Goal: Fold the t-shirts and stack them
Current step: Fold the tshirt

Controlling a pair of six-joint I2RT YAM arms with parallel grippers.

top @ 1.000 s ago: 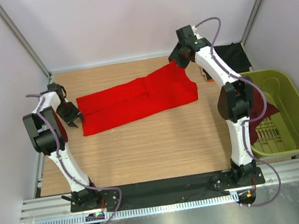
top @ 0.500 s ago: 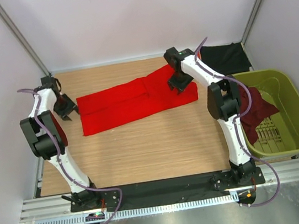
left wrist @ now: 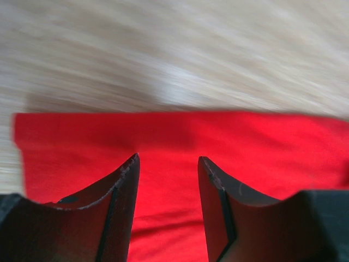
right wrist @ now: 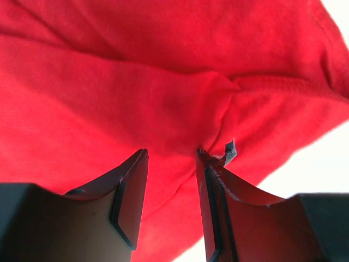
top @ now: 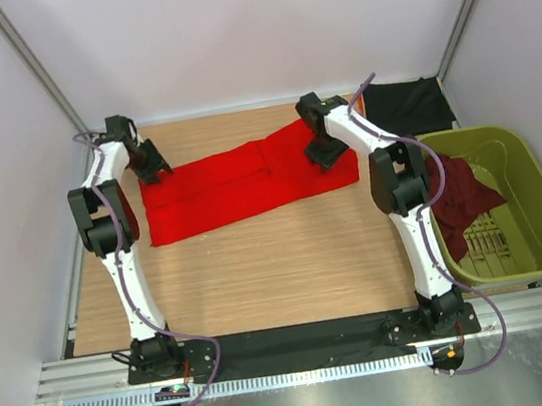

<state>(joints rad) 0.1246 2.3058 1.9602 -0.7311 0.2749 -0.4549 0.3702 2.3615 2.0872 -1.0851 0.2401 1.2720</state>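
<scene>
The bright red t-shirt lies folded in a long strip across the far half of the wooden table. My left gripper is open over its far left corner; the left wrist view shows my open left gripper above the red cloth near its edge. My right gripper is open, low over the shirt's right end; the right wrist view shows my right gripper with wrinkled red cloth just beyond its fingertips. The black t-shirt lies at the back right. The dark maroon t-shirt hangs in the basket.
An olive-green plastic basket stands on the table's right end, beside the right arm. Walls and frame posts close in the back and both sides. Bare wood shows in front of the red shirt.
My left gripper swung from beside the shirt's left edge to its far left corner. My right gripper came down from the raised far right corner onto the shirt's right end, which now lies flat.
</scene>
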